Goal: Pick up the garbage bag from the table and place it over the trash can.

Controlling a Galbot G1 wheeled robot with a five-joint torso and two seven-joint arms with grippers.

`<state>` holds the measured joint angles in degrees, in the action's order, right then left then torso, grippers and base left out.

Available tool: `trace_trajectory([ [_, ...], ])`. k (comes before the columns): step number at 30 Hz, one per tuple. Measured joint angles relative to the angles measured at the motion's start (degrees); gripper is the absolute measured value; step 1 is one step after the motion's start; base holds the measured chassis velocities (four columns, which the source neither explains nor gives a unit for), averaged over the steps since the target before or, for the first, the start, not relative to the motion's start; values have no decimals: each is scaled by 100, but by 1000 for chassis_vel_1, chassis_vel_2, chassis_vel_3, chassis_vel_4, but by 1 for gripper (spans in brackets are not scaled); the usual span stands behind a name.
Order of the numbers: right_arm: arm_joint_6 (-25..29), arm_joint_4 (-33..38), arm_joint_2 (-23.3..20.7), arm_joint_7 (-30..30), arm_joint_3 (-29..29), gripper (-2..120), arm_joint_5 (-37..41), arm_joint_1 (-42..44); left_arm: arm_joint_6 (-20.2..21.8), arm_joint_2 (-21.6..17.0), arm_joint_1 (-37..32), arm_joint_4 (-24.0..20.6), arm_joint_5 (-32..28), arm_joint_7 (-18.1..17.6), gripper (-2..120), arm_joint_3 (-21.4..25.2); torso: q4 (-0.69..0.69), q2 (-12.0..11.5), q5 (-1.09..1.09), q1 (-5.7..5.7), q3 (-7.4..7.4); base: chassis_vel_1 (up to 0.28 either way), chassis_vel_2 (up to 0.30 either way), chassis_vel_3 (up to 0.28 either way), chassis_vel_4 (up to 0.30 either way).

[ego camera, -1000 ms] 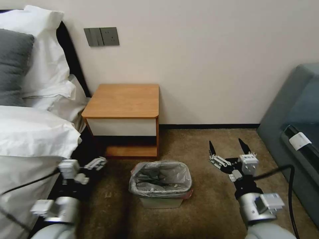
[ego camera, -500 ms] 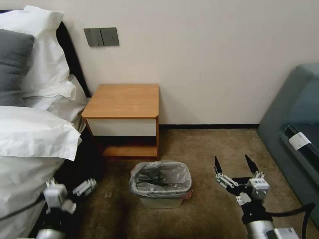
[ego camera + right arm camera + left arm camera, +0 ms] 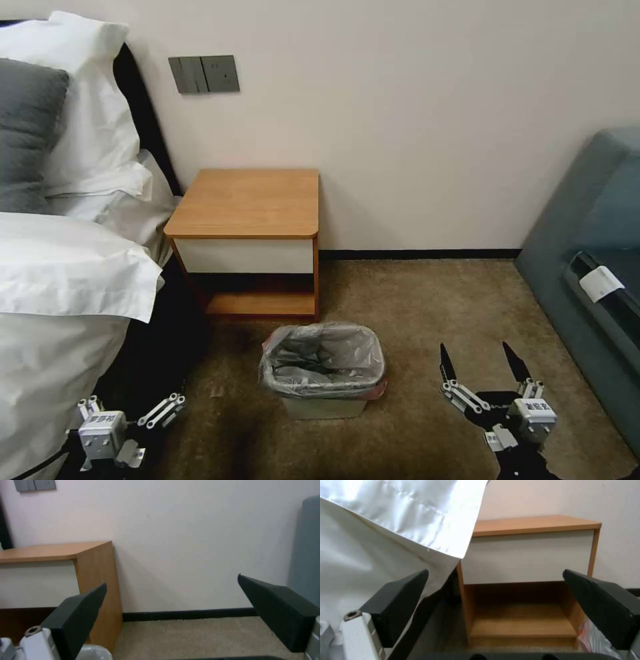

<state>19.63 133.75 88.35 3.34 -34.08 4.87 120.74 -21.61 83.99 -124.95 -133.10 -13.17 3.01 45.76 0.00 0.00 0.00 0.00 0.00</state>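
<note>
Garbage bag [image 3: 323,357] lines trash can [image 3: 323,405] — bin's base visible.

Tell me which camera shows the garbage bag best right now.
The head view: the garbage bag lines the trash can, whole rim visible. The left wrist view catches a sliver; the right wrist view a pale corner.

My right gripper [image 3: 485,357] sits low at my right side, its 2 black fingers [image 3: 445,361] spread wide apart and pointing forward, nothing between them. My left gripper [image 3: 137,417] is low at my left side, wrist tucked down, its 2 fingers [image 3: 398,592] likewise spread wide and empty.
</note>
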Motion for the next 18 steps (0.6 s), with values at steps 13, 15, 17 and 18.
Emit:
trace_trajectory([
  [13,-21,1,-6,-12,2,100,4,-18,20,-2,20,-2,-2,-1,100,-2,0,0,0,0,0,0,0,0,0],
  [15,-23,1,-6,-12,2,100,3,-19,21,-3,21,-2,-2,-1,100,-2,0,0,0,0,0,0,0,0,0],
  [17,-27,2,-6,-13,4,100,4,-21,24,-3,23,-2,-3,0,100,-3,0,0,0,0,0,0,0,0,0],
  [18,-28,2,-6,-14,4,100,4,-21,25,-3,23,-2,-4,-1,100,-2,0,0,0,0,0,0,0,0,0],
])
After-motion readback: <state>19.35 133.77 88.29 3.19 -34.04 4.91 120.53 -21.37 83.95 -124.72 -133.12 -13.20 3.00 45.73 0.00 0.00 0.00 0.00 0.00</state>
